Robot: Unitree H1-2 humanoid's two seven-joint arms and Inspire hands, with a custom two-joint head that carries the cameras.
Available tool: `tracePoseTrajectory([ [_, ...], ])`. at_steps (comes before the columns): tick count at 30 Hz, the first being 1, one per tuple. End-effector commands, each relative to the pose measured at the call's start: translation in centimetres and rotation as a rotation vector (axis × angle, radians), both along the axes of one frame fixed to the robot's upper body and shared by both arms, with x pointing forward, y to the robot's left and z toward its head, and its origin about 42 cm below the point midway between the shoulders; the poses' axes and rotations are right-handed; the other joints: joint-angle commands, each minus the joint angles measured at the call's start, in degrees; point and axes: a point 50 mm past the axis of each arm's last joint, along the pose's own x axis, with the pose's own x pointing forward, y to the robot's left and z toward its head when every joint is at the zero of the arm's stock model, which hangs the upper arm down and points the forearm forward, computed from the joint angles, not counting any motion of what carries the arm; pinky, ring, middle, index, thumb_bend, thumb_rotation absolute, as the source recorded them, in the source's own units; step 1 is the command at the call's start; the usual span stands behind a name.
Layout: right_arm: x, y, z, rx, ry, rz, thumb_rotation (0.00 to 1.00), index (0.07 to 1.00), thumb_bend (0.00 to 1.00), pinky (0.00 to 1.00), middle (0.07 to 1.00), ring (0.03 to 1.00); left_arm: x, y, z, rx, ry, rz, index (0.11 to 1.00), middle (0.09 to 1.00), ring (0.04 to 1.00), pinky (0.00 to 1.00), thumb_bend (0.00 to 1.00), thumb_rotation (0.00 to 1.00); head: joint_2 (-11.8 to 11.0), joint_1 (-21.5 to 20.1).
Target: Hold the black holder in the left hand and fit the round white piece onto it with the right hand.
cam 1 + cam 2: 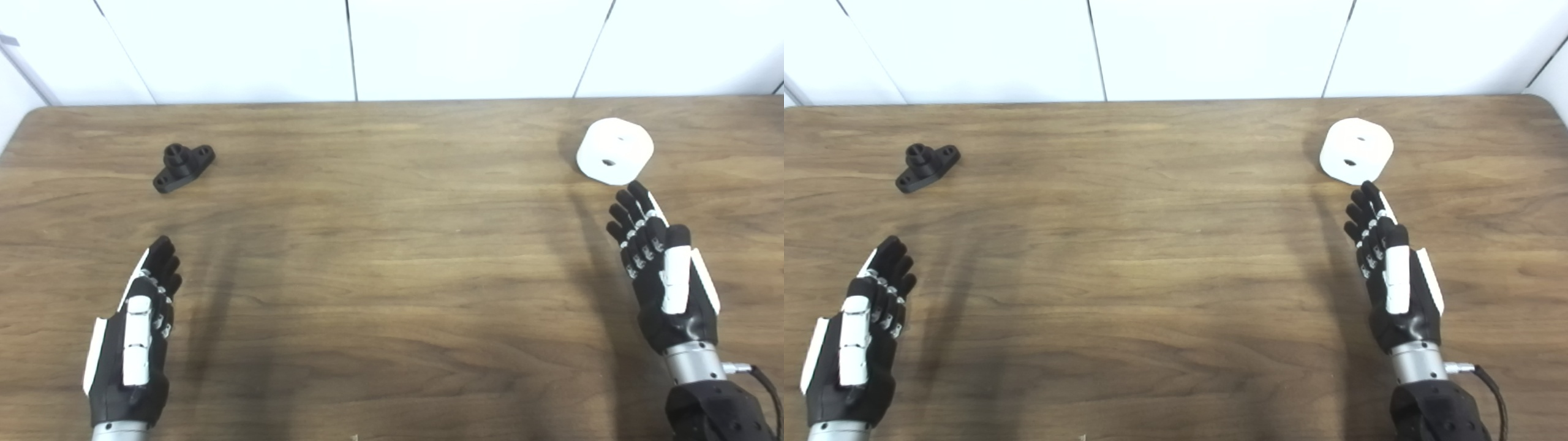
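Note:
The black holder (183, 166), a small flanged base with a short upright post, lies on the wooden table (392, 257) at the far left. The round white piece (614, 151) with a small hole in its face sits at the far right. My left hand (139, 324) is open and empty near the front left, well short of the holder. My right hand (658, 263) is open and empty, its fingertips just short of the white piece's near edge.
White wall panels (349, 49) stand right behind the table's far edge. A thin black cable (765, 383) runs from my right wrist.

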Motion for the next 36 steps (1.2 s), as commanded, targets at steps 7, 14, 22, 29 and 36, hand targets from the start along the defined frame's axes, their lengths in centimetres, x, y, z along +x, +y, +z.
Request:
tracePoseTrajectory([
  [7, -4.1, 0.0, -1.0, -0.004, 0.049, -0.022, 1.0, 0.958, 0.66, 0.94, 0.949, 0.95, -0.3, 0.2, 1.4, 0.033, -0.046, -0.008, 0.94, 0.97, 0.98, 0.99, 0.51, 0.91, -0.01, 0.03],
  [14, -4.3, -0.2, -1.0, -0.003, 0.051, -0.02, 1.0, 0.958, 0.66, 0.94, 0.949, 0.949, -0.4, 0.0, 1.4, 0.032, -0.047, -0.011, 0.94, 0.97, 0.979, 0.99, 0.49, 0.92, -0.7, 1.66],
  [22, -4.6, -1.6, -1.9, -0.013, 0.068, -0.022, 1.0, 0.964, 0.65, 0.96, 0.953, 0.959, -0.7, -1.1, 0.6, 0.039, -0.041, -0.007, 0.927, 0.956, 0.971, 0.96, 0.42, 0.95, -5.09, 10.56],
  [29, -4.6, -2.7, -2.8, -0.017, 0.076, -0.018, 1.0, 0.987, 0.67, 0.99, 0.966, 0.969, -1.0, -2.5, -0.3, 0.045, -0.016, -0.003, 0.932, 0.947, 0.953, 0.95, 0.43, 0.94, -9.12, 16.22],
  [36, -4.6, -3.1, -3.0, -0.055, 0.084, -0.024, 1.0, 0.981, 0.63, 0.99, 0.968, 0.969, -1.0, -3.5, -1.0, 0.056, -0.012, -0.004, 0.936, 0.951, 0.951, 0.92, 0.39, 0.94, -11.42, 20.01],
])
